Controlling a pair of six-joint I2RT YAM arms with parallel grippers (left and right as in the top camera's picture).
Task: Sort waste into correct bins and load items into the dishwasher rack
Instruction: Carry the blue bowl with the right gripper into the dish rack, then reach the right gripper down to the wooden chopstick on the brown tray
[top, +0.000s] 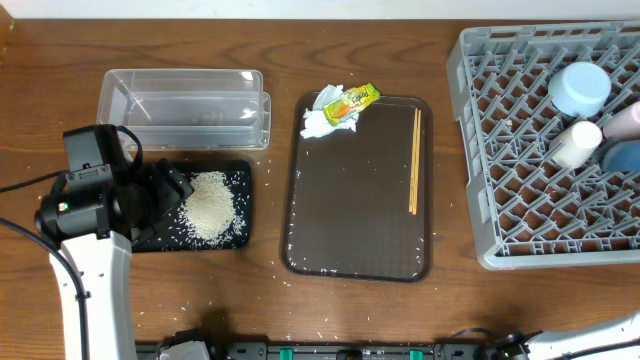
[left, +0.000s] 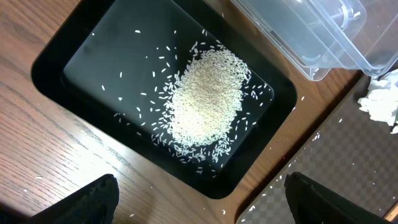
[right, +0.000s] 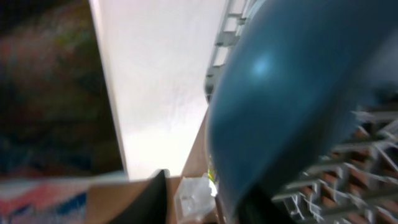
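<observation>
loading step, it seems: the large blue bowl (right: 292, 93) looms at the right claw (right: 204, 203) over the grey plastic lattice dishwasher rack (top: 500, 150), grip impossible to tell, while the left claw (left: 205, 205) hangs wide open, empty, above the shallow black tray (left: 56, 68) of white rice (left: 205, 106), crumpled white paper napkin (top: 318, 122) likely next.

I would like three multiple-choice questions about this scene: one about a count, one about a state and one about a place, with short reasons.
1. Cups in the rack: A one; B two; C three.
2. The left gripper over the black tray is: A open; B shut on a cup; C shut, empty.
3. The chopsticks lie on: A the black tray; B the brown tray; C the rack.
Answers: 1 C, a pale blue cup, a white cup and a pink cup are there; 2 A, its jaws stand wide apart; 3 B, near the edge facing the rack.
</observation>
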